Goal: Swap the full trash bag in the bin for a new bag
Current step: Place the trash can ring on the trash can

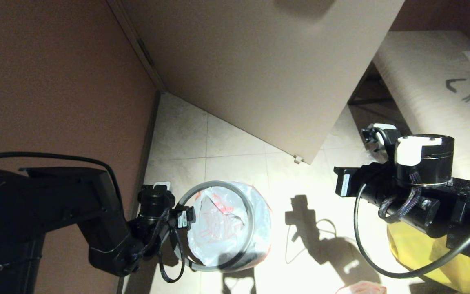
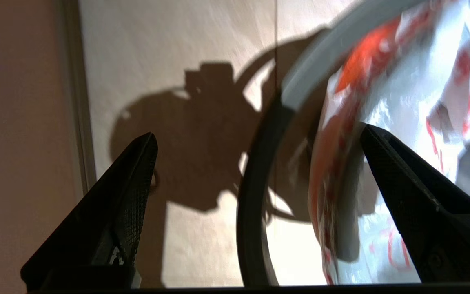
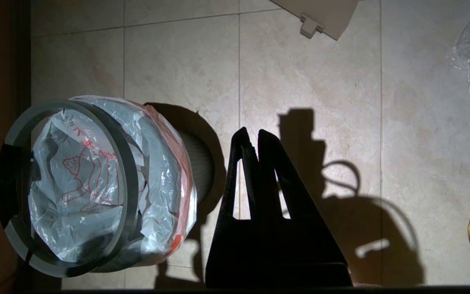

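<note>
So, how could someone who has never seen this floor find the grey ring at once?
Start at the brown wall on the robot's left and go down to the tiled floor beside it, where the bin stands lined with the new bag. The ring sits tilted over its mouth. It is the only thin grey hoop; the bag is white film with red print.

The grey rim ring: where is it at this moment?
In the head view the grey rim ring sits tilted over the bin lined with the new bag, on the floor at lower centre, with the open left gripper astride its edge.
</note>
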